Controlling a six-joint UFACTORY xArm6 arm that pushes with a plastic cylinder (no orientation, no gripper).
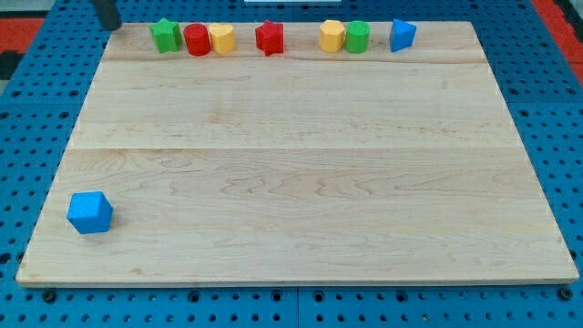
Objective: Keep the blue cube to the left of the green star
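The blue cube (89, 212) lies near the board's lower left corner. The green star (165, 35) stands at the view's top, at the left end of a row of blocks along the far edge. The blue cube is left of the green star and far below it in the view. My tip (110, 25) shows as a dark rod at the view's top left, just off the board's top left corner, left of the green star and far from the blue cube.
Along the top edge, rightward from the green star: a red cylinder (197, 40), a yellow block (222, 38), a red star (270, 36), a yellow block (332, 35), a green block (356, 36), a blue triangular block (402, 35). The wooden board (301, 164) lies on blue pegboard.
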